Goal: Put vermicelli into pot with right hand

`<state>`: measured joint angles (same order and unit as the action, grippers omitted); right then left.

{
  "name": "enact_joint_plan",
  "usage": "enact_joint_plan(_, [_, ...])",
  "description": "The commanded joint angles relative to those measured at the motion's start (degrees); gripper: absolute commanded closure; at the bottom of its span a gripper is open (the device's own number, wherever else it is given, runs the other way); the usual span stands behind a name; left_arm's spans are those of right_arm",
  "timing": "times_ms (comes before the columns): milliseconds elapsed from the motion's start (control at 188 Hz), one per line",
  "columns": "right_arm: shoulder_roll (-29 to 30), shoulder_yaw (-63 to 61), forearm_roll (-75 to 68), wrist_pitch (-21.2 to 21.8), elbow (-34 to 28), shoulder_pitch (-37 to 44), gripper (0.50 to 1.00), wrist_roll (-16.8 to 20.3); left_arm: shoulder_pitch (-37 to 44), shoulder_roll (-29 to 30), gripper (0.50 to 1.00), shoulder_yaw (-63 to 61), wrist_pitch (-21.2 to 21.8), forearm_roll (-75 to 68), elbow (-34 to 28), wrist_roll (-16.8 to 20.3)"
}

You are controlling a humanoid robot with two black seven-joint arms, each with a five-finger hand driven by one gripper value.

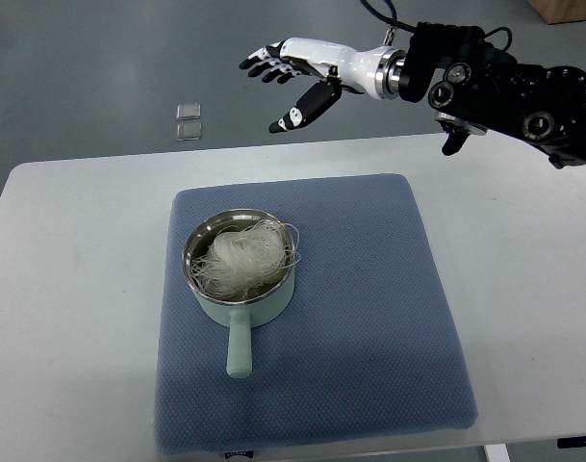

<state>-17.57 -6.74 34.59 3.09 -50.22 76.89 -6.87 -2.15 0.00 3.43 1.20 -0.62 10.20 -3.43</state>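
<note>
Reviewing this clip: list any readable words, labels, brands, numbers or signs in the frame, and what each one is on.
No readable text anywhere in the top view.
Small tag at the near edge of the blue mat: cut off by the frame and too blurred to read.
Pot with vermicelli, right hand and table: no print visible.
Two small clear squares on the floor: no markings visible.

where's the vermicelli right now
In the top view, the vermicelli sits piled inside the pot, left of centre on the blue mat, with a few strands hanging over the pot's right rim. The right robot hand is above, beyond the table, empty.
</note>
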Motion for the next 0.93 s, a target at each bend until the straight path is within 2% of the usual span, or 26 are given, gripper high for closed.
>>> enact_joint_plan(0, [-0.10, -6.01, -5.67, -4.84, 4.08, -5.26, 0.644, 0.19, -0.05, 0.00, 0.500, 0.17, -0.05, 0.01, 0.00, 0.00])
enact_joint_plan(85, [-0.19, -12.07, -9.27, -6.34, 5.92, -10.52, 0.644, 0.19, -0.05, 0.00, 0.500, 0.17, 0.03, 0.01, 0.00, 0.00])
enact_joint_plan(421, [0.96, -32.81, -13.14, -7.13, 7.68, -27.93, 0.634, 0.19, -0.05, 0.00, 0.500, 0.17, -0.05, 0.01, 0.00, 0.00])
enact_joint_plan(464, [1.04, -33.87, -13.93, -7.30, 7.77, -28.98, 0.599, 0.19, -0.05, 0.00, 0.500, 0.17, -0.05, 0.01, 0.00, 0.00])
enact_joint_plan(597, [1.13, -34.31, -16.92, -7.83, 7.77, -30.30, 0.583, -0.34, -0.05, 0.00, 0.500, 0.26, -0.05, 0.01, 0.00, 0.00])
enact_joint_plan(928, [1.22, -34.22, -18.06, -8.10, 7.77, -31.36, 0.579, -0.52, -0.31, 0.00, 0.500, 0.17, -0.05, 0.01, 0.00, 0.00])
